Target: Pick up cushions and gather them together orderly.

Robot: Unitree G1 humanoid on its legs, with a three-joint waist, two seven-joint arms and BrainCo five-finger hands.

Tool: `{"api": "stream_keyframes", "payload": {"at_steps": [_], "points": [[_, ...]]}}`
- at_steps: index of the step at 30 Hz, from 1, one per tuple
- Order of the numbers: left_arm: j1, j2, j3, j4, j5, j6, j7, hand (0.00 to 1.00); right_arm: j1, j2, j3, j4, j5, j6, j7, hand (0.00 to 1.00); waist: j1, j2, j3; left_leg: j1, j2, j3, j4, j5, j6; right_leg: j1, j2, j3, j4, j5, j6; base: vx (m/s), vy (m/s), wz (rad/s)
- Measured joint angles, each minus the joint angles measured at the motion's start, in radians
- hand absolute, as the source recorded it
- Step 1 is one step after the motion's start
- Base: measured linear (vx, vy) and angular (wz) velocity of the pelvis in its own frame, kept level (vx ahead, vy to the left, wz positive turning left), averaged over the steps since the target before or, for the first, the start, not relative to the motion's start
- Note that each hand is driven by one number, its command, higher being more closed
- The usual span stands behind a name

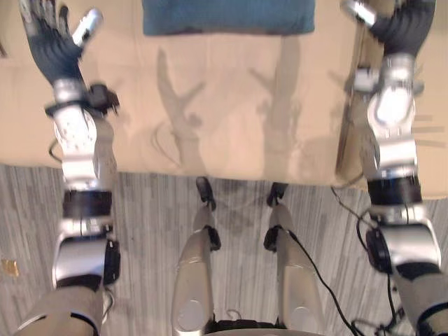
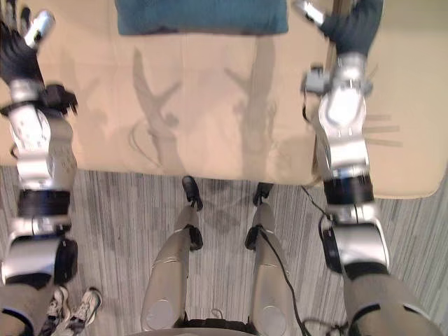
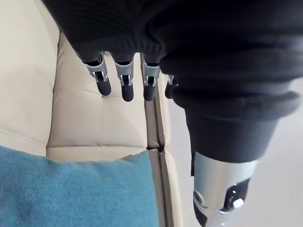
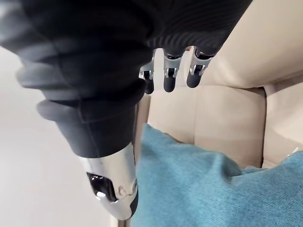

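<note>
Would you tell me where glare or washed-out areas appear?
Left eye view: strong glare on the silver wrist below the right hand; the blue cushion and sofa show no glare. Right wrist view: the space beside the sofa is washed out white.

Both arms are stretched forward, one at each side. The left arm (image 1: 80,157) ends in the left robot hand (image 1: 47,38), with its thumb (image 1: 87,26) spread toward the middle. The right arm (image 1: 392,133) carries the right robot hand (image 1: 404,28) in a mirrored pose. In both wrist views the fingers (image 3: 124,87) are straight and relaxed, in a row.
</note>
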Motion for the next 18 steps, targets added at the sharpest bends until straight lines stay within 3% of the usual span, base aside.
{"api": "stream_keyframes", "payload": {"at_steps": [1, 4, 7, 11, 14, 18], "points": [[0.139, -0.059, -0.001, -0.002, 0.004, 0.004, -0.019, 0.0, 0.123, 0.032, 0.001, -0.004, -0.002, -0.011, 0.031, 0.0, 0.0, -0.007, -0.053, 0.014, 0.001, -0.005, 0.005, -0.019, -0.01, 0.01, 0.001, 0.004, 0.007, -0.013, -0.001, 0.07, -0.009, -0.05], [0.395, -0.152, -0.042, 0.043, 0.022, 0.027, -0.07, 0.0, 0.384, 0.088, 0.007, 0.0, -0.027, -0.013, 0.106, 0.0, 0.001, -0.013, -0.084, 0.089, 0.002, -0.005, 0.043, -0.072, -0.019, 0.097, 0.001, 0.014, 0.005, -0.036, 0.01, 0.12, 0.005, -0.07], [0.545, -0.169, -0.075, 0.15, 0.089, 0.051, -0.137, 0.0, 0.582, 0.167, 0.016, 0.06, -0.052, -0.013, 0.199, 0.0, -0.003, -0.028, -0.138, 0.154, 0.0, 0.0, 0.058, -0.106, -0.02, 0.17, 0.0, 0.026, -0.009, -0.049, 0.022, 0.11, 0.008, -0.08], [0.617, -0.17, -0.075, 0.457, 0.18, 0.088, -0.207, 0.0, 0.714, 0.222, 0.017, 0.381, -0.122, 0.004, 0.299, 0.0, -0.028, -0.052, -0.245, 0.279, -0.008, 0.015, 0.056, -0.146, -0.023, 0.289, -0.008, 0.037, -0.015, -0.081, 0.048, 0.11, 0.027, -0.06], [0.621, -0.176, -0.062, 0.65, 0.241, 0.117, -0.238, 0.0, 0.735, 0.231, 0.018, 0.543, -0.212, 0.025, 0.321, 0.0, -0.033, -0.063, -0.29, 0.35, -0.018, 0.036, 0.053, -0.176, -0.028, 0.347, -0.012, 0.067, -0.033, -0.084, 0.053, 0.06, 0.037, -0.23], [0.652, -0.197, -0.043, 0.761, 0.308, 0.139, -0.257, 0.0, 0.757, 0.232, 0.01, 0.691, -0.279, 0.045, 0.339, 0.0, -0.032, -0.06, -0.337, 0.442, -0.033, 0.046, 0.01, -0.18, -0.028, 0.415, -0.015, 0.087, -0.048, -0.094, 0.061, 0.05, 0.023, -0.14]]}}
